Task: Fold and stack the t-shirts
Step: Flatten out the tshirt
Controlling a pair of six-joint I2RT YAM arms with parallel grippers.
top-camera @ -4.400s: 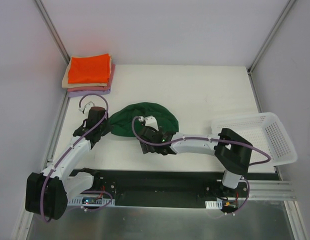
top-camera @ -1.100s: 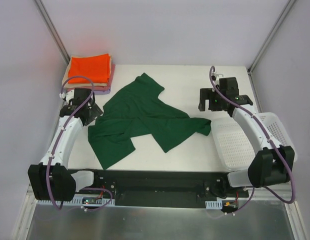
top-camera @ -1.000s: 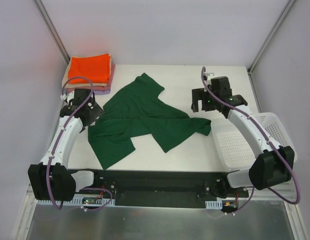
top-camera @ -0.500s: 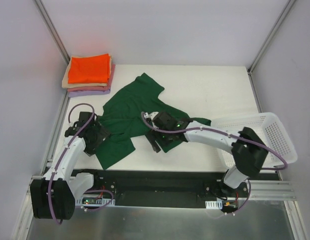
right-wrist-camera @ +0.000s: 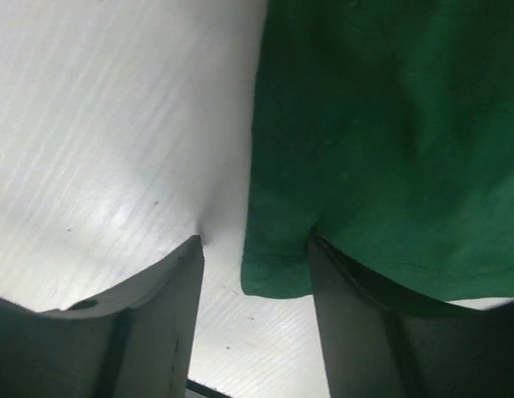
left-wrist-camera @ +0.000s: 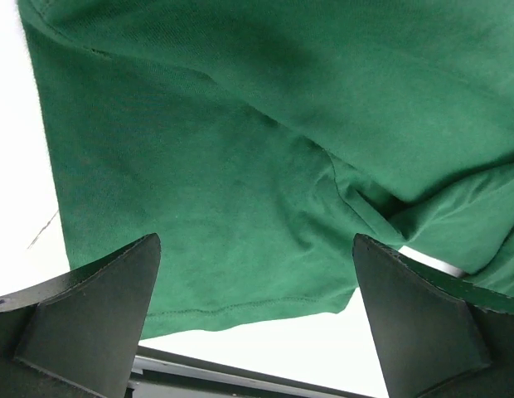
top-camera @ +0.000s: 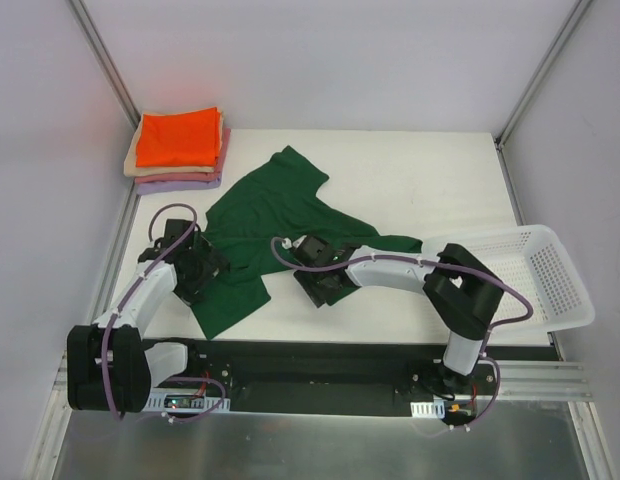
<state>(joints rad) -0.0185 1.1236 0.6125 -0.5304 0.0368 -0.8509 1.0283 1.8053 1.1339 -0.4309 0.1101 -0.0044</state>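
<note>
While left gripper (left-wrist-camera: 255,249) gapes wide over green t-shirt (left-wrist-camera: 240,149) — right gripper (right-wrist-camera: 253,245) (jaws apart) straddles its corner.

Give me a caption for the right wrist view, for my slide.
Right gripper straddling the green shirt's corner on the white table, jaws apart, not yet pinched.

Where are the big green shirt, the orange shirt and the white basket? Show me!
green shirt (top-camera: 275,210): top view, middle of the spread cloth.
orange shirt (top-camera: 177,138): top view, middle of its flat top face.
white basket (top-camera: 550,280): top view, bare mesh floor.
</note>
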